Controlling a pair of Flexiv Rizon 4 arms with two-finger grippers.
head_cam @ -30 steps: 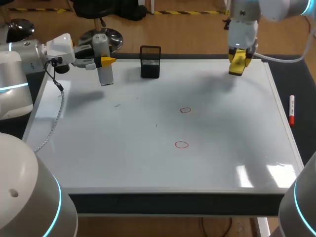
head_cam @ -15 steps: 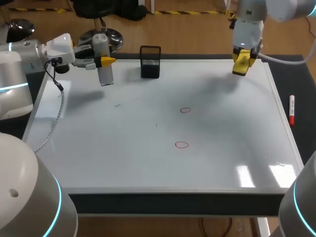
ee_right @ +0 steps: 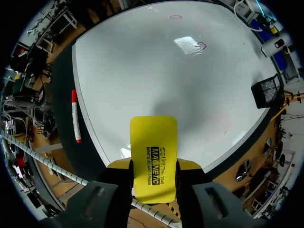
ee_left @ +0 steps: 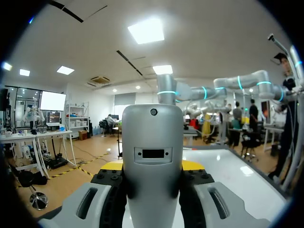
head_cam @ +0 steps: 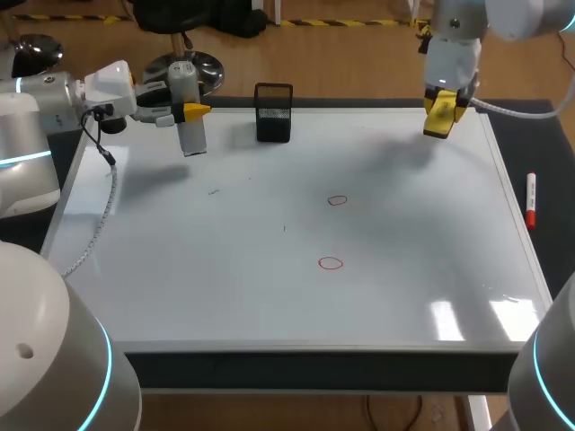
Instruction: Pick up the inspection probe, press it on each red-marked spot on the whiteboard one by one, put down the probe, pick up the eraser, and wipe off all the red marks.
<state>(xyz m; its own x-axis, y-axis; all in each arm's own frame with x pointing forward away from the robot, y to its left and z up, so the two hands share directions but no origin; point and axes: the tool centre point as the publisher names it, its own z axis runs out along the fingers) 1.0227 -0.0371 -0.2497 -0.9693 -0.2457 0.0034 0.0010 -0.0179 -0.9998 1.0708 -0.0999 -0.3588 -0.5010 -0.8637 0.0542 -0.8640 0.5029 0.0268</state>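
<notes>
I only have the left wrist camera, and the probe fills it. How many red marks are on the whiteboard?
Observer: Two small red rings near the middle of the whiteboard, one farther from you and one nearer.
Operator: Where is the eraser?
Observer: The right gripper is shut on the yellow eraser, held over the board's far right corner.
Operator: Anything close to my probe?
Observer: A black mesh holder stands at the board's far edge, to the right of the probe that the left gripper holds.
</notes>
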